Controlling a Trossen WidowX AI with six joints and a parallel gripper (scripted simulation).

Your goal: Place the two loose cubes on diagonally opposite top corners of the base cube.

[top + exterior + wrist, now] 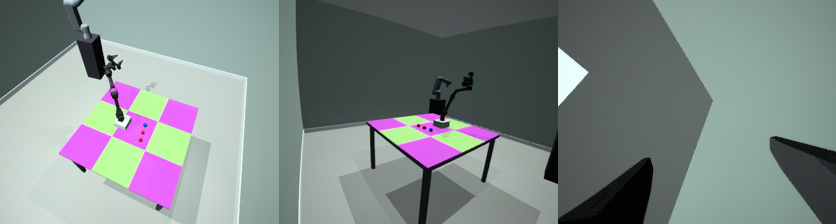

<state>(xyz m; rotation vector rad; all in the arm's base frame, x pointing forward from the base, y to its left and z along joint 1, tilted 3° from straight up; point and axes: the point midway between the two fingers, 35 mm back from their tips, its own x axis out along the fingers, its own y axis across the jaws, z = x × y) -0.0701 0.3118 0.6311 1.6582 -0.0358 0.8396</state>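
Note:
A blue cube [145, 125] [431, 129] sits on the table at one end of a spaced row of three small cubes. A red cube [142, 132] [424, 127] is in the middle, and another red cube [140, 139] [418, 125] is at the other end. All three are apart, and nothing is stacked. Which one is fixed cannot be told from these frames. My gripper [119, 59] [710, 153] is open and empty, raised high above the table and well away from the cubes. The wrist view shows both fingers spread, with no cube between them.
The arm stands on a white base block [124, 125] [441, 124] beside the cube row. The table [170, 141] [402, 136] has pink and green squares. A black pedestal [91, 57] [437, 106] with a grey arm stands beyond the table.

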